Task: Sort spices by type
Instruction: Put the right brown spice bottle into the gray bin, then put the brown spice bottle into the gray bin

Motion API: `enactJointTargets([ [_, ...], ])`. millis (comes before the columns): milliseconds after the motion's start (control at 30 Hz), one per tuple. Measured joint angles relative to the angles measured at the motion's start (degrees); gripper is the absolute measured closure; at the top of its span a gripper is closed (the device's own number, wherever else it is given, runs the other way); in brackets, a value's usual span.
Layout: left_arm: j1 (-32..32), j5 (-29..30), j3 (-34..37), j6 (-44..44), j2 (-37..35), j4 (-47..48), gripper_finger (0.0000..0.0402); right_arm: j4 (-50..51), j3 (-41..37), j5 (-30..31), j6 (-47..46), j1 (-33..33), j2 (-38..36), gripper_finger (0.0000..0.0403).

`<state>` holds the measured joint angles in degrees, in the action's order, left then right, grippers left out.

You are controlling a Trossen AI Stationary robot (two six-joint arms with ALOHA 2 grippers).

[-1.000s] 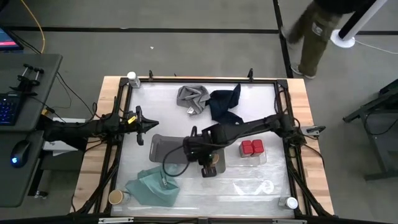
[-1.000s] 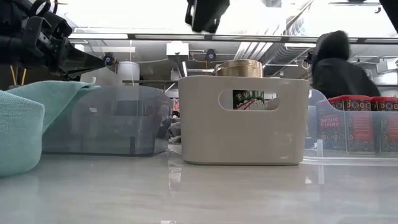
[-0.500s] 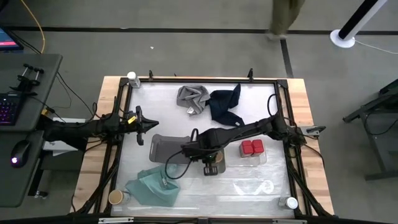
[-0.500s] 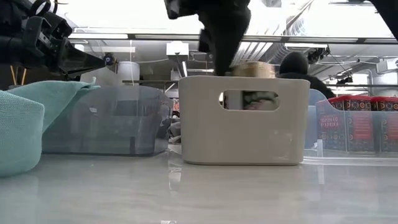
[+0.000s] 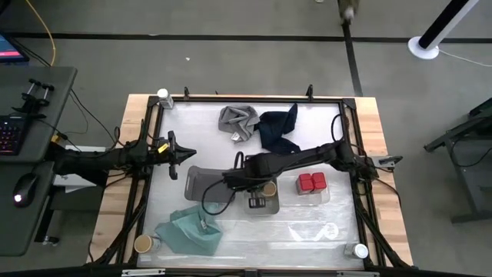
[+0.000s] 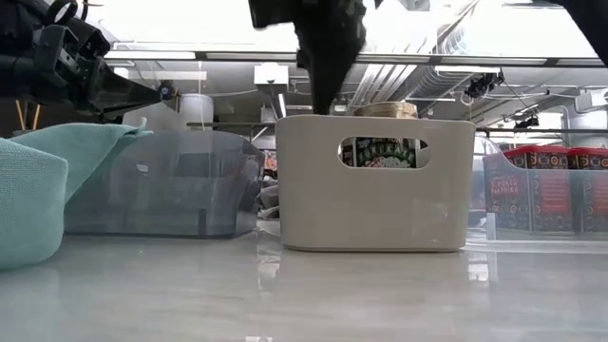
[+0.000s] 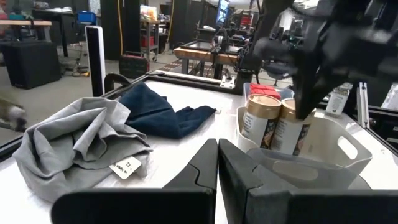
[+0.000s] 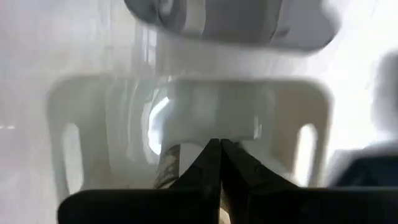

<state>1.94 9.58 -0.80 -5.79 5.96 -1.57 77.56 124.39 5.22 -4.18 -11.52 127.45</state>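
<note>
A pale grey tray (image 5: 260,208) (image 6: 370,204) holds two tan-topped spice jars (image 7: 262,117) (image 7: 287,124); one tan top (image 5: 269,188) shows from above. My right gripper (image 5: 247,185) (image 8: 219,144) is shut and points down over the tray's left end (image 6: 326,103), beside the jars. Two red jars (image 5: 311,183) sit in a clear tray (image 5: 326,196). A third tan-topped jar (image 5: 143,244) and two white-capped jars (image 5: 163,95) (image 5: 360,250) stand at the table's corners. My left gripper (image 5: 191,154) (image 7: 217,152) is shut and waits at the left. My right gripper comes down from above next to the second tan-topped jar's top (image 7: 287,109). Whether its shut fingers touch the jar or the tray rim, I cannot tell.
A dark grey tray (image 5: 201,183) sits just left of the pale one. A teal cloth (image 5: 188,229) lies near-left, and a grey cloth (image 5: 237,121) and a navy cloth (image 5: 278,127) lie at the far side. A black frame (image 5: 254,98) rims the table.
My right gripper has dropped from above the pale tray down to its rim and moved toward the far edge. The jar seen through the tray's handle slot has shifted sideways. A person beyond the table has walked out of view.
</note>
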Motion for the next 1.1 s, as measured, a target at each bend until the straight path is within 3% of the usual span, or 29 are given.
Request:
enactJointTargets([
  [100,0.00,0.00,0.00,0.01,-0.01,0.01,0.0401,0.50,3.70,-0.02,1.27,-0.30,-0.45,0.0403],
  [233,0.02,0.00,0.00,0.01,0.00,0.01,0.0402,4.79,6.28,-10.16,2.15,-0.98,-0.45,0.0403],
  [367,0.00,0.00,-0.01,0.01,0.00,-0.01,0.0401,9.28,3.30,-17.51,1.77,-2.98,-0.43,0.0403],
  [600,0.01,0.00,-0.01,0.01,0.00,0.00,0.0402,6.92,-5.05,-12.23,1.36,-5.70,-0.36,0.0403],
  [800,0.01,0.00,0.00,-0.01,-0.02,-0.01,0.0401,7.06,-5.94,-7.08,-1.83,-4.94,-0.34,0.0403],
  [1100,0.02,0.06,0.00,3.08,-0.02,-0.04,0.0402,9.08,-1.72,-11.98,-2.98,-6.58,-3.16,0.0403],
])
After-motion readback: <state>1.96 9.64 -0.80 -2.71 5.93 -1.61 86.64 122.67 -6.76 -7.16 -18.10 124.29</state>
